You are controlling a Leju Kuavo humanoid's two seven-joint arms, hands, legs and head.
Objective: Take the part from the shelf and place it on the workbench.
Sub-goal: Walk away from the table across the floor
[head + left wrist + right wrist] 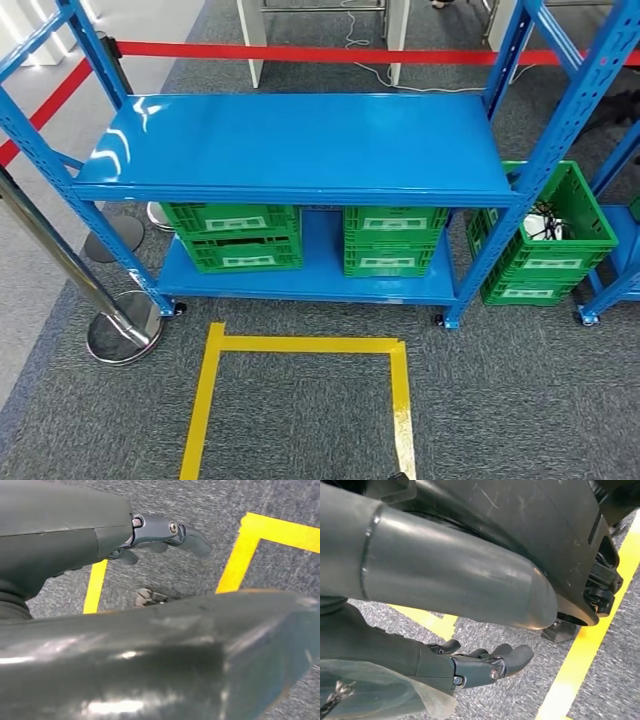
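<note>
- Head view: a glossy blue steel shelf (302, 140) with perforated posts stands on grey speckled carpet. 2 stacks of green slatted plastic crates (232, 236) sit on its lower deck at 12 o'clock; a third stack (545, 240) at 3 o'clock on the floor holds white pieces and dark cable, perhaps the part, though I cannot tell. Yellow tape (302, 345) outlines a square at 6 o'clock.
- Left wrist view: the left hand (166, 535) hangs over carpet and tape, fingers extended, holding nothing.
- Right wrist view: the right hand (486, 662) is likewise slack and empty.

Bare blue shelf top (302, 135); green crates (234, 236) on the lower tier; blue uprights (521, 190) flanking.
</note>
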